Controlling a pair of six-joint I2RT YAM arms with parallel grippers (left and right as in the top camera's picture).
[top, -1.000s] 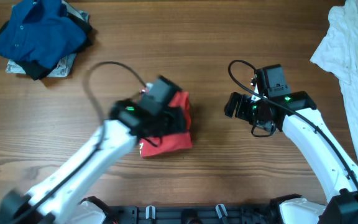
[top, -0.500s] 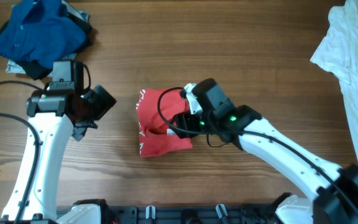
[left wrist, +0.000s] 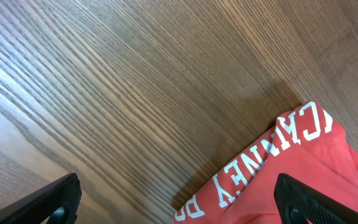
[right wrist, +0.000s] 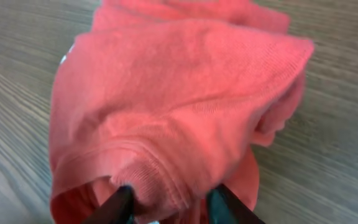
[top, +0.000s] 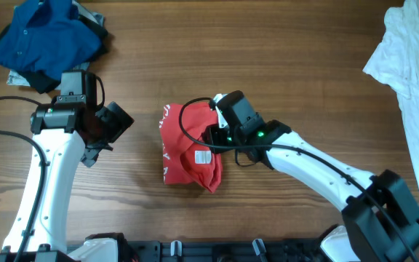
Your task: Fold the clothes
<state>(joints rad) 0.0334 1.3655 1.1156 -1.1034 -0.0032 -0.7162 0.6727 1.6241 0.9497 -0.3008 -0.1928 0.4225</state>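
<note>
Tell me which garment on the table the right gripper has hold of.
The red T-shirt, bunched mid-table, pinched by the right gripper; the blue shirt and white garment lie untouched at opposite edges.

Bright, even light throughout, shadows soft (right wrist view slightly blurred).

Red T-shirt [top: 182, 154] (white lettering)

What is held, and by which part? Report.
The right gripper pinches the red shirt by a bunched ribbed edge. The left gripper holds nothing.
</note>
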